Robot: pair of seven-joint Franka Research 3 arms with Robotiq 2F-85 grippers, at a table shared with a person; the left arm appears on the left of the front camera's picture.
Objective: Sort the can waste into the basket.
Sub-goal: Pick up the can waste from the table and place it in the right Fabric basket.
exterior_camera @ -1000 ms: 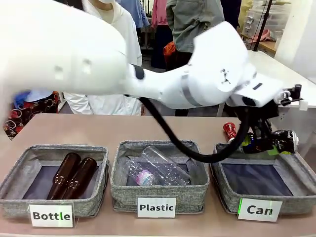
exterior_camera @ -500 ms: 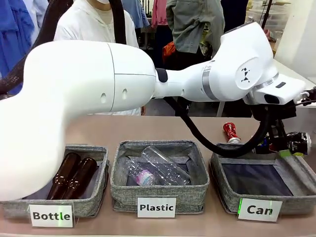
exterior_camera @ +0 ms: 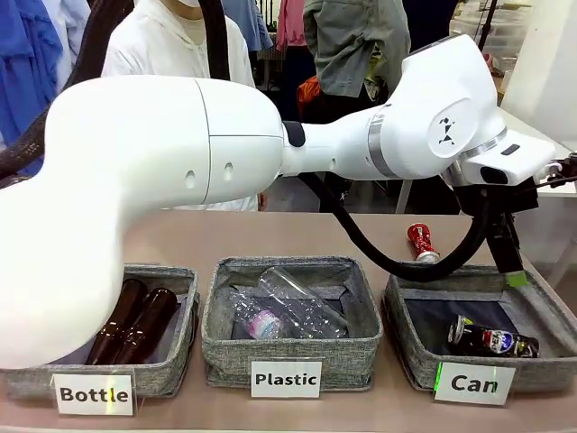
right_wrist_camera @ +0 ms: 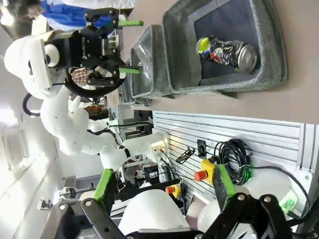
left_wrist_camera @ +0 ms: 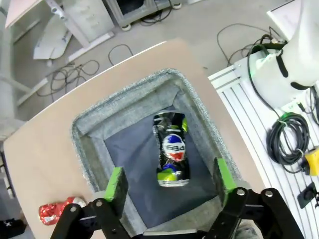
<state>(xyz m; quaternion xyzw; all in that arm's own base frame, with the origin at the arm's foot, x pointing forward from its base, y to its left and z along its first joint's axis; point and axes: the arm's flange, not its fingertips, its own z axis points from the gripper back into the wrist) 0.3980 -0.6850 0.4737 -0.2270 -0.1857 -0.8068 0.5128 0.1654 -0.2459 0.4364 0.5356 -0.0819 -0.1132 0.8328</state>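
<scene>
Front view: the left arm reaches across the table, and the left gripper hangs above the far edge of the basket labelled "Can". From this side I cannot tell its finger spread. 1 dark can lies on its side on the basket floor, near the front wall. 1 red can lies on the table just behind the basket, outside it. Judgement: 1 of 2 cans is sorted and the red can is outstanding.

Left wrist view: the fingers stand wide apart and hold nothing. The dark can lies below and between them, clear of both pads. The basket walls enclose it on all sides. The red can is beyond the basket's wall, on bare table.

Right wrist view: the right gripper is wide open and empty, held off the table beside the rig's base. Judgement: it is parked there to leave the basket clear for the left arm.
</scene>
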